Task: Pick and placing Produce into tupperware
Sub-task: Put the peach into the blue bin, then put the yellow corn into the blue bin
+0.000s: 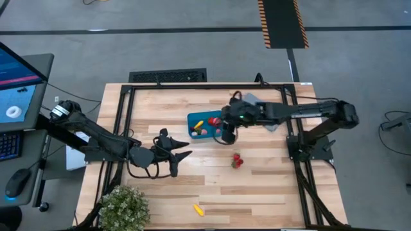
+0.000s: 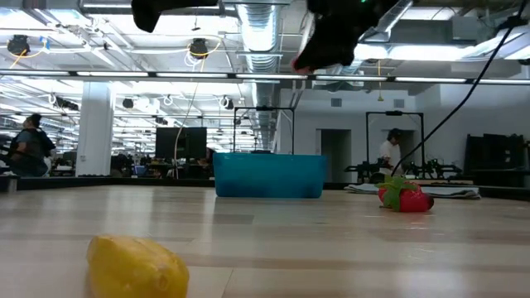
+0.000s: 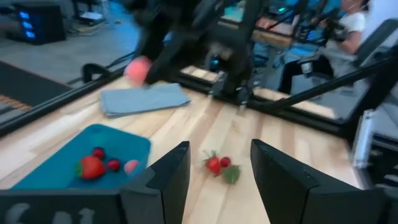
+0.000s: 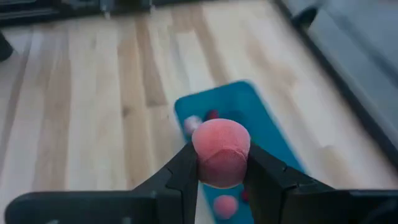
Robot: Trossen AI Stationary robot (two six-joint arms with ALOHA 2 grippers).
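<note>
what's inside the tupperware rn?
The tupperware holds a yellow piece and several red and pink berries. The right gripper, holding a pink fruit, hangs over its right end and covers part of the inside.

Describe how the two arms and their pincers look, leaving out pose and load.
Both arms are dark, nearly black, jointed links with black cables running along them. The left arm has a pale ringed collar at its elbow. The right arm shows a small green light near its wrist. The left pincer and right pincer each have two flat, dark, wedge-shaped fingers.
</note>
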